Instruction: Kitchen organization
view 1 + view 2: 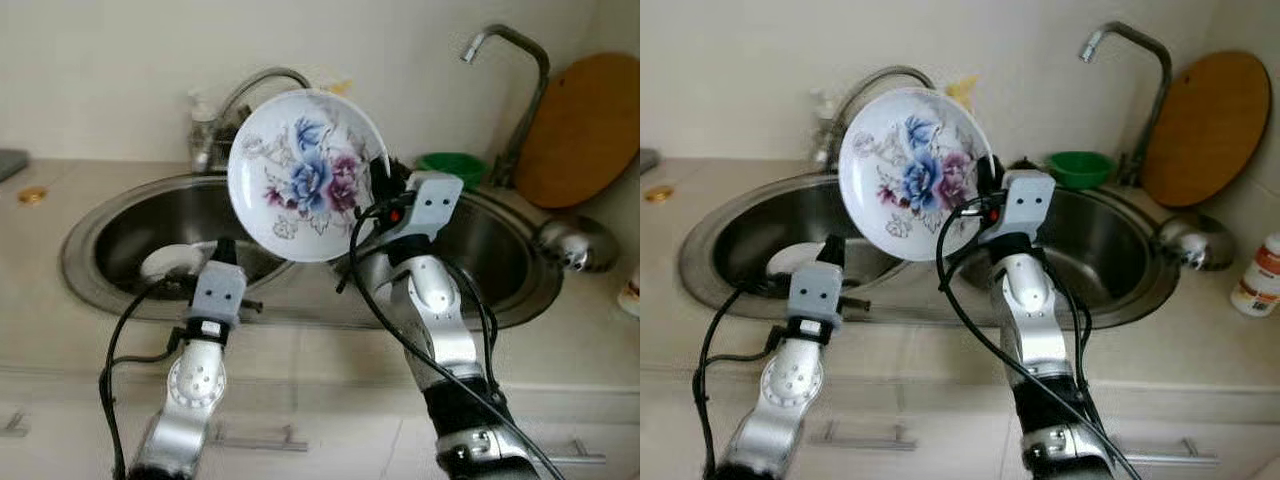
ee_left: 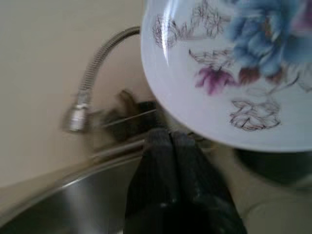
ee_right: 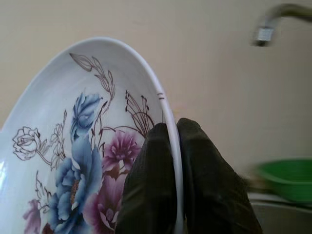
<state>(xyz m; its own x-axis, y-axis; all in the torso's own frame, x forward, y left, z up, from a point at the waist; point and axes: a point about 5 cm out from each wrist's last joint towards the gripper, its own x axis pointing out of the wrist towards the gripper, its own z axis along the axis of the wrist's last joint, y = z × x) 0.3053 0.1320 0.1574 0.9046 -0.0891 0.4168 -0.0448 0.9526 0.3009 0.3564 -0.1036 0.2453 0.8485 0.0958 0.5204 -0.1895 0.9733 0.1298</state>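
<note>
A white plate (image 1: pixel 305 175) painted with blue and purple flowers is held upright over the double sink (image 1: pixel 110 225). My right gripper (image 3: pixel 174 141) is shut on the plate's right rim, one finger on each face. In the right wrist view the plate's painted face shows at a slant, with only its rim between the fingers. My left gripper (image 2: pixel 170 141) is shut with nothing in it, hovering well above the left basin just below the plate (image 2: pixel 234 73). A white dish (image 1: pixel 172 262) lies in the left basin beside the left wrist.
A flexible hose tap (image 1: pixel 262 82) and a tall tap (image 1: pixel 510 60) rise behind the sink. A round wooden board (image 1: pixel 585 130) leans on the wall at right, with a green bowl (image 1: pixel 452 165), a steel ladle (image 1: pixel 568 245) and a bottle (image 1: pixel 1260 275) nearby.
</note>
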